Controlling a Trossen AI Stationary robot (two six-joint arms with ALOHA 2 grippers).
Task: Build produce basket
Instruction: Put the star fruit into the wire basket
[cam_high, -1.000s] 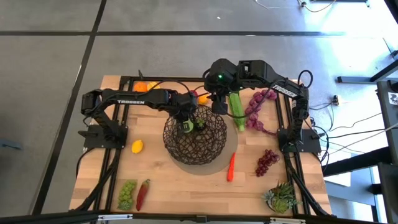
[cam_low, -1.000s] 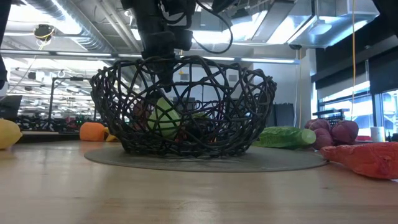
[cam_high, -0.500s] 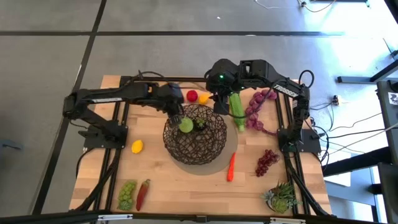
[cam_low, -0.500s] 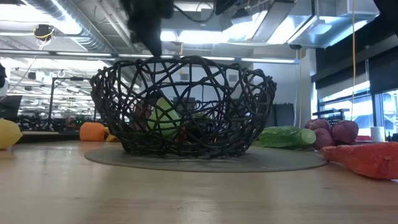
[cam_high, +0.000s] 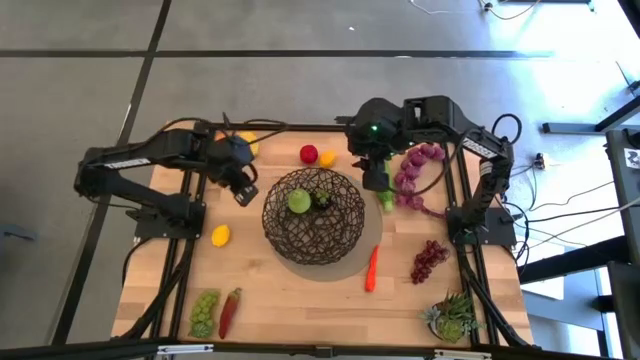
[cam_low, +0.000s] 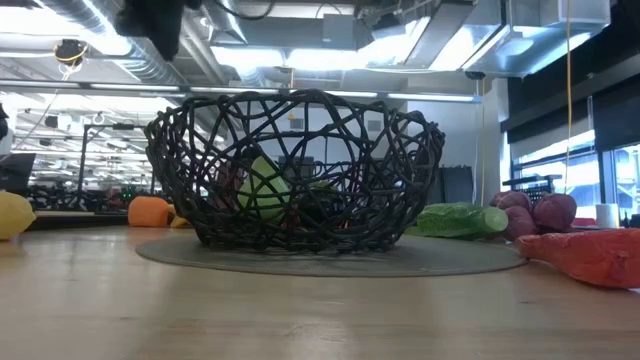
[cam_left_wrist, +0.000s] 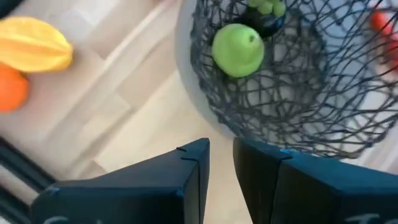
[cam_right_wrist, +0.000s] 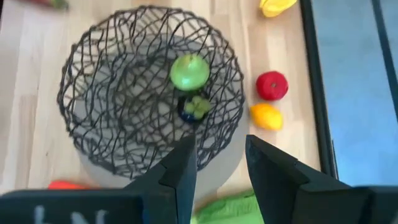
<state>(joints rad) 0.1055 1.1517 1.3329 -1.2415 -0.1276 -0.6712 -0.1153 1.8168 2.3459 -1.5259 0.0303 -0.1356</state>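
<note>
The dark wire basket (cam_high: 313, 215) sits on its grey mat (cam_high: 372, 232) mid-table. Inside lie a green pear (cam_high: 298, 201), also seen as the pear (cam_left_wrist: 237, 50) in the left wrist view, and a dark fruit with a green top (cam_right_wrist: 194, 107). My left gripper (cam_high: 245, 190) hovers open with a narrow gap over bare wood left of the basket, touching nothing. My right gripper (cam_high: 375, 180) is open above the long green stalk (cam_high: 386, 200) (cam_low: 455, 220), which lies flat on the table right of the basket. It is not touching the stalk (cam_right_wrist: 217, 208).
At the far edge lie a red apple (cam_high: 309, 154), a small orange fruit (cam_high: 327, 158), a star fruit and an orange (cam_left_wrist: 12, 90). A lemon (cam_high: 221, 235), green grapes (cam_high: 205, 310) and chilli (cam_high: 230, 312) lie left; a carrot (cam_high: 372, 268), purple grapes (cam_high: 430, 260) and succulent (cam_high: 452, 318) right.
My left gripper has let go of the green pear inside the basket, risen out of it and drawn back toward the table's left edge. The pear stays in the basket. My right gripper has shifted right and nearer, over the green stalk.
</note>
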